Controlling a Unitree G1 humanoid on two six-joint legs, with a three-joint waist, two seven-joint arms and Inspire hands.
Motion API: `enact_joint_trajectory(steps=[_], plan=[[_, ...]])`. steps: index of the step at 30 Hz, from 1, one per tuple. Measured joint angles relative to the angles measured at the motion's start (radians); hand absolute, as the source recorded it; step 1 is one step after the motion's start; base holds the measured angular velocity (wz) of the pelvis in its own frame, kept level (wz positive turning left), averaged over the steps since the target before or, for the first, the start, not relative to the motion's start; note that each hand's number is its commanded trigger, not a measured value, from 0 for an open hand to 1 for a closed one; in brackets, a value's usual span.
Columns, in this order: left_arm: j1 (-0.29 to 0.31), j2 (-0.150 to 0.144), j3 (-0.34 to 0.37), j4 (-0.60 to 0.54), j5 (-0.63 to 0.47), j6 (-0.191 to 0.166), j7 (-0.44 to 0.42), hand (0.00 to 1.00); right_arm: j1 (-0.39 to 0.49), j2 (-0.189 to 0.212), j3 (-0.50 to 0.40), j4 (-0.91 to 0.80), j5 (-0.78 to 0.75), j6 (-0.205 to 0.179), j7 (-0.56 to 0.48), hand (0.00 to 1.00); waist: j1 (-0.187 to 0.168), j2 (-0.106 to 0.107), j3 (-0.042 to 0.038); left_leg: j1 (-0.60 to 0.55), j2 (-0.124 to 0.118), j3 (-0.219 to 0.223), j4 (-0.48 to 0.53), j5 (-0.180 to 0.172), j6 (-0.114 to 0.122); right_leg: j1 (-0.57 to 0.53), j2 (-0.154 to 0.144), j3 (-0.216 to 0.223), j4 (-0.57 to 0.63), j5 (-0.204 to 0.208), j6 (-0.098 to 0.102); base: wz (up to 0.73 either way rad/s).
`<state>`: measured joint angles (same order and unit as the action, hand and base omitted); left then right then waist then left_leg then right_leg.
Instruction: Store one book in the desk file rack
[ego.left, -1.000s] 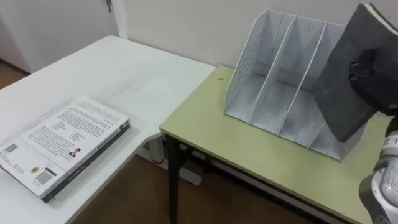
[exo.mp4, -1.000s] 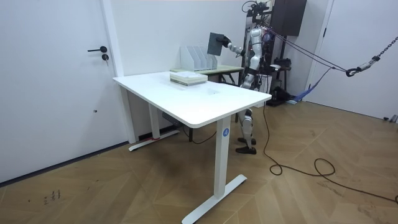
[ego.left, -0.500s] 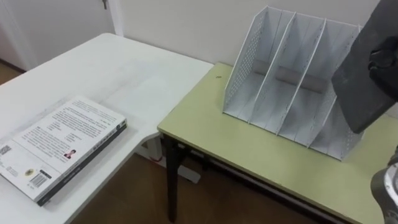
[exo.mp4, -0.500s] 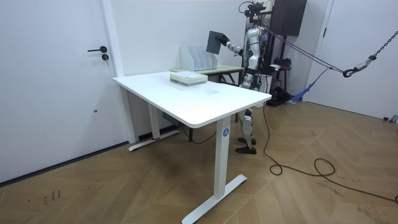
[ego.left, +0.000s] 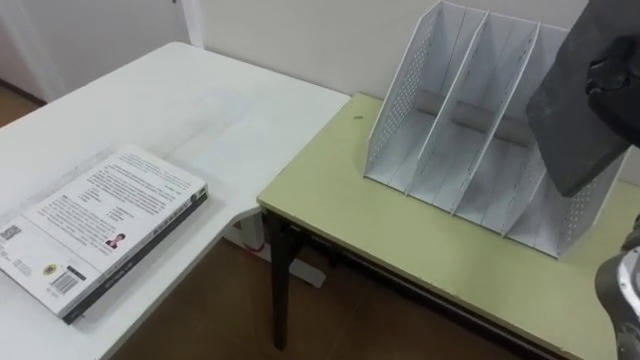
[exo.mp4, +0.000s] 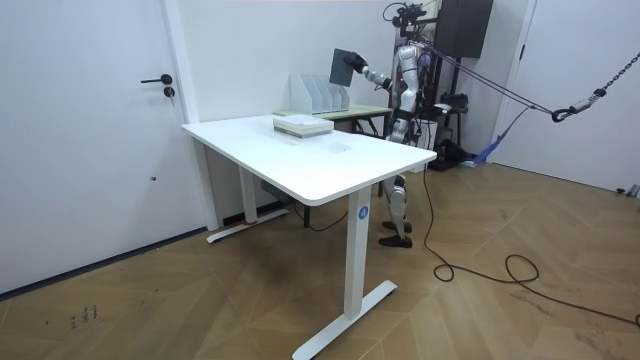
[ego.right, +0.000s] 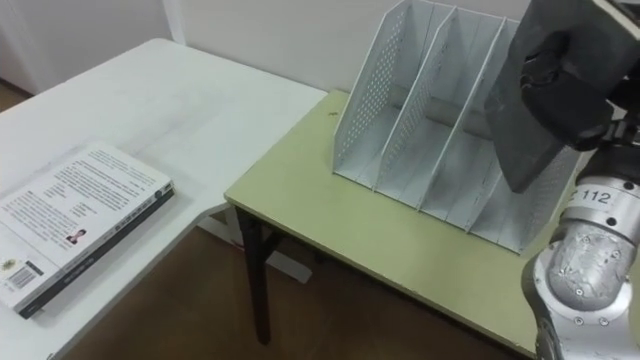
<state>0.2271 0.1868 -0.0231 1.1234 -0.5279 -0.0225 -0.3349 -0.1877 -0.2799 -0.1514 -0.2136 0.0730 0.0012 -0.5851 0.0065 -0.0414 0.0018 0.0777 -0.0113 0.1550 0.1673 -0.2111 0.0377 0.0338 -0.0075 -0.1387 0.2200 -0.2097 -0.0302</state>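
Ready to slot
Our right hand (ego.right: 572, 72) grips the dark grey book (ego.right: 525, 140), now raised upper right over the white mesh file rack (ego.left: 450, 120).

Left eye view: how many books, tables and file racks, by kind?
Books: 2, a grey book in the right hand, a white book lying flat.
Tables: 2, a white table and a green table.
File rack: 1.
Total: 5.

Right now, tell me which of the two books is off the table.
The dark grey book, gripped tilted by the right robot hand before the white mesh file rack; the white-covered book lies flat on the white table.
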Motion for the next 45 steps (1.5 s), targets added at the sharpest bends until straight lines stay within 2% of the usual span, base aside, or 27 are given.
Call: enact_joint_trajectory(steps=[9,16,20,24,27,36,45], plan=[[0.000,0.000,0.000,-0.002,0.014,0.003,0.001,0.00,-0.029,-0.002,0.000,0.039,0.000,0.001,0.013,1.00,-0.002,0.005,-0.0051,0.001,-0.001,0.000,0.003,0.000,0.000,0.001,0.000,0.000,0.002,0.000,0.000,0.00],[-0.004,0.000,0.004,-0.005,0.015,0.021,0.005,0.00,-0.080,-0.003,-0.010,0.066,0.000,0.030,-0.006,1.00,0.001,0.003,-0.0058,-0.005,-0.001,-0.002,0.003,0.000,0.000,-0.004,-0.001,-0.001,0.001,0.000,0.000,0.00],[-0.005,0.000,0.011,-0.006,0.015,0.029,0.008,0.00,-0.148,-0.029,-0.014,0.071,0.000,0.062,-0.043,1.00,0.003,-0.005,-0.0079,-0.014,-0.001,-0.003,0.004,0.001,0.000,-0.014,0.000,-0.001,0.003,0.000,0.000,0.00],[-0.006,0.006,0.013,-0.007,0.019,0.030,0.017,0.00,-0.230,-0.047,-0.015,0.140,-0.002,0.065,-0.045,1.00,0.004,-0.019,-0.0024,-0.011,0.002,-0.004,0.004,0.001,0.000,-0.011,0.003,-0.002,0.002,0.001,-0.002,0.00],[-0.006,0.007,0.019,-0.006,0.019,0.039,0.019,0.00,-0.263,-0.054,-0.015,0.188,0.000,0.080,-0.044,1.00,0.004,-0.022,-0.0022,-0.012,0.001,-0.006,0.004,0.001,0.000,-0.011,0.002,-0.005,0.002,0.002,-0.002,0.01],[-0.019,0.018,0.019,-0.013,0.020,0.067,0.025,0.00,-0.268,-0.070,-0.015,0.247,0.000,0.132,-0.045,1.00,0.019,-0.033,-0.0019,-0.031,0.000,-0.023,0.017,0.001,0.000,-0.016,-0.003,-0.026,0.002,0.002,-0.001,0.05],[-0.023,0.019,0.023,-0.015,0.021,0.076,0.029,0.00,-0.302,-0.075,-0.015,0.335,0.000,0.132,-0.045,1.00,0.027,-0.034,-0.0048,-0.041,-0.001,-0.031,0.027,0.001,0.000,-0.011,-0.004,-0.037,0.005,0.003,-0.002,0.02]])
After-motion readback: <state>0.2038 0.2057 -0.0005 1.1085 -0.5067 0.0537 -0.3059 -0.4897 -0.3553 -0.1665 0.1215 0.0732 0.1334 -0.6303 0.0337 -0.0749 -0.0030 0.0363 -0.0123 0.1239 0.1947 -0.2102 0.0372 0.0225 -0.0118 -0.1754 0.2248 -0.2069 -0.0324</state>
